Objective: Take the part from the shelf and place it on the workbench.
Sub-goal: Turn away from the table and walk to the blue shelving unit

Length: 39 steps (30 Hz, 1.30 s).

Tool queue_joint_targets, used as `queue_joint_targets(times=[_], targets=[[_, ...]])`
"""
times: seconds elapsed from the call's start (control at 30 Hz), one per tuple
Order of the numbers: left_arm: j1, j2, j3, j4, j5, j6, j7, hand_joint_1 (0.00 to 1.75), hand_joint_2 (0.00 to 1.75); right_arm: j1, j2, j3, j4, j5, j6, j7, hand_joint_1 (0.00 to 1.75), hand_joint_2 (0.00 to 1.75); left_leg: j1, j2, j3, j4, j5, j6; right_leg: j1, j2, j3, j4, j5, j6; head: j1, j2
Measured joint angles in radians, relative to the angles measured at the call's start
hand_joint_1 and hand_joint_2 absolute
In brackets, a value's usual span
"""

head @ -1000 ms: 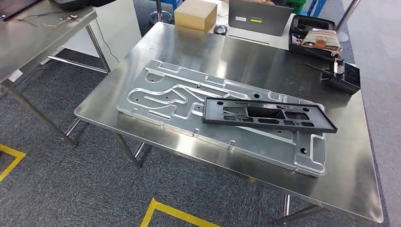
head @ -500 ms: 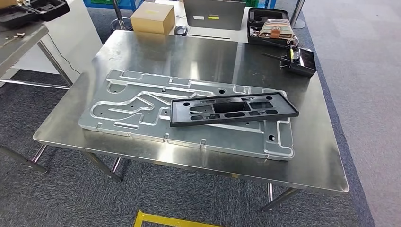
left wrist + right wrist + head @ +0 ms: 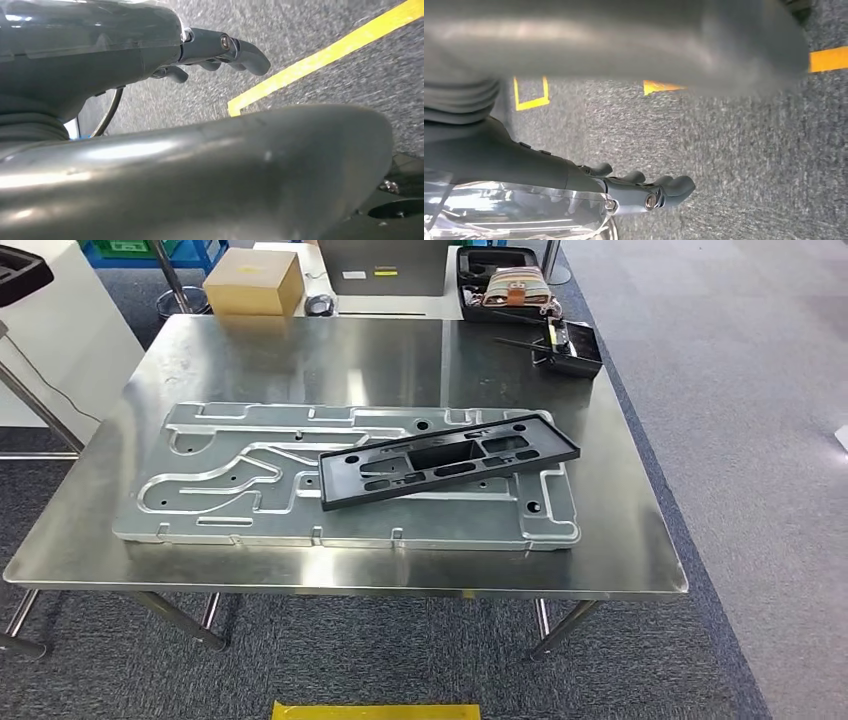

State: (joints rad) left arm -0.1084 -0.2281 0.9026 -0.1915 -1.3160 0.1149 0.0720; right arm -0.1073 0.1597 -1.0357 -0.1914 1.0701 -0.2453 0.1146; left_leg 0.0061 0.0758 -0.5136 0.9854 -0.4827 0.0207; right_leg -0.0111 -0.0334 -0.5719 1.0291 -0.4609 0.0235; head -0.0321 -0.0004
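On the steel desk [image 3: 620,540] ahead, the long black plastic frame part [image 3: 447,458] lies crosswise while my left hand [image 3: 220,52] and right hand [image 3: 644,192] hang empty, fingers loosely apart, over grey carpet.

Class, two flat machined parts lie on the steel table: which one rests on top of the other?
The black plastic frame is on top, lying slantwise across the right half of the larger silver aluminium plate, which sits directly on the table.

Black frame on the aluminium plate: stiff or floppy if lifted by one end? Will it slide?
The black frame looks like rigid moulded plastic, so probably stiff, perhaps some flex given its length and cut-outs. Likely light. Resting flat on the smooth machined plate, it would probably slide when pushed.
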Motion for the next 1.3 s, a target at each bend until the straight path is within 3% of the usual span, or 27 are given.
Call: queue_joint_targets(times=[0.1, 0.17, 0.23, 0.3, 0.33, 0.37, 0.4, 0.47, 0.53, 0.57, 0.7, 0.9, 1.1, 1.3], targets=[[-0.005, 0.001, 0.000, 0.000, -0.002, 0.000, 0.001, 0.00, 0.00, 0.005, 0.000, 0.000, 0.000, 0.003, 0.000, -0.001, 0.00, 1.75, -0.003, 0.009, 0.006, 0.000, -0.005, -0.017, 0.006, 0.002, 0.016, -0.034, 0.000, -0.016, 0.000, 0.000], [-0.006, 0.001, 0.000, 0.000, -0.002, 0.001, 0.001, 0.00, 0.00, 0.007, 0.001, 0.000, 0.000, 0.006, 0.001, 0.000, 0.00, 0.87, 0.001, -0.007, 0.004, 0.019, -0.021, -0.028, 0.002, 0.009, 0.019, -0.041, 0.004, -0.028, 0.000, 0.000], [-0.002, 0.002, 0.000, 0.000, -0.002, 0.001, 0.004, 0.00, 0.00, 0.006, 0.002, 0.000, 0.001, 0.007, 0.001, 0.000, 0.00, 0.00, 0.005, -0.042, -0.038, 0.112, -0.076, -0.037, -0.002, 0.015, 0.022, -0.046, 0.007, -0.038, 0.000, 0.000], [0.004, 0.003, 0.000, 0.000, -0.002, 0.002, 0.009, 0.00, 0.00, 0.004, 0.002, 0.000, 0.001, 0.009, 0.001, 0.000, 0.00, 0.00, 0.007, -0.062, -0.106, 0.250, -0.135, -0.042, -0.001, 0.023, 0.022, -0.046, 0.006, -0.044, 0.000, 0.000], [0.007, 0.004, 0.000, 0.000, -0.002, 0.003, 0.011, 0.00, 0.00, 0.004, 0.002, 0.000, 0.001, 0.009, 0.001, 0.000, 0.00, 0.00, 0.007, -0.065, -0.129, 0.293, -0.142, -0.044, 0.000, 0.029, 0.023, -0.045, 0.005, -0.044, 0.000, 0.000], [0.009, 0.005, 0.000, 0.000, -0.002, 0.003, 0.012, 0.00, 0.00, 0.004, 0.003, 0.000, 0.001, 0.009, 0.001, -0.001, 0.00, 0.00, 0.007, -0.066, -0.135, 0.295, -0.127, -0.044, 0.000, 0.035, 0.025, -0.044, 0.004, -0.043, 0.000, 0.000], [0.011, 0.005, 0.000, 0.000, -0.002, 0.004, 0.013, 0.00, 0.00, 0.004, 0.003, 0.000, 0.001, 0.009, 0.001, -0.001, 0.00, 0.00, 0.007, -0.066, -0.122, 0.257, -0.094, -0.042, 0.000, 0.040, 0.027, -0.043, 0.002, -0.042, 0.000, 0.000], [0.012, 0.006, 0.000, 0.000, -0.002, 0.004, 0.013, 0.00, 0.00, 0.005, 0.005, 0.000, 0.001, 0.009, 0.002, -0.001, 0.00, 0.00, 0.006, -0.069, -0.063, 0.116, -0.019, -0.033, 0.001, 0.049, 0.031, -0.038, -0.003, -0.036, 0.000, 0.000], [0.011, 0.008, 0.000, 0.000, -0.002, 0.005, 0.013, 0.00, 0.00, 0.004, 0.007, 0.000, 0.001, 0.009, 0.002, -0.001, 0.00, 0.00, 0.003, -0.074, -0.027, 0.027, 0.012, -0.022, 0.004, 0.055, 0.030, -0.033, -0.007, -0.027, 0.000, 0.000], [0.011, 0.008, 0.000, 0.000, -0.002, 0.005, 0.013, 0.00, 0.00, 0.004, 0.007, 0.000, 0.001, 0.009, 0.002, -0.001, 0.00, 0.00, 0.002, -0.076, -0.024, 0.017, 0.011, -0.019, 0.006, 0.056, 0.028, -0.031, -0.010, -0.026, 0.000, 0.000], [0.012, 0.008, 0.000, 0.000, -0.004, 0.007, 0.014, 0.00, 0.00, 0.005, 0.007, 0.000, 0.001, 0.004, 0.001, -0.001, 0.00, 0.00, -0.002, -0.076, -0.023, 0.013, 0.015, -0.013, 0.005, 0.056, 0.028, -0.031, -0.010, -0.035, 0.000, 0.000], [0.011, 0.008, -0.002, 0.000, -0.008, 0.006, 0.013, 0.00, 0.00, 0.006, 0.007, 0.000, 0.001, -0.003, 0.002, -0.006, 0.00, 0.00, -0.006, -0.076, -0.024, 0.014, 0.014, -0.003, 0.001, 0.056, 0.031, -0.040, -0.005, -0.021, 0.000, 0.000], [0.010, 0.008, -0.002, 0.000, -0.007, 0.003, 0.017, 0.00, 0.00, 0.005, 0.007, 0.000, 0.001, -0.005, 0.006, -0.011, 0.00, 0.00, -0.007, -0.076, -0.025, 0.015, 0.014, -0.002, -0.001, 0.056, 0.031, -0.041, -0.004, -0.007, 0.000, 0.000], [0.002, 0.008, -0.004, 0.000, -0.009, -0.006, 0.022, 0.00, 0.00, 0.005, 0.007, 0.000, 0.001, -0.012, 0.006, -0.014, 0.00, 0.00, -0.007, -0.076, -0.025, 0.016, 0.013, -0.001, -0.001, 0.056, 0.030, -0.041, -0.004, -0.006, 0.000, 0.000]])
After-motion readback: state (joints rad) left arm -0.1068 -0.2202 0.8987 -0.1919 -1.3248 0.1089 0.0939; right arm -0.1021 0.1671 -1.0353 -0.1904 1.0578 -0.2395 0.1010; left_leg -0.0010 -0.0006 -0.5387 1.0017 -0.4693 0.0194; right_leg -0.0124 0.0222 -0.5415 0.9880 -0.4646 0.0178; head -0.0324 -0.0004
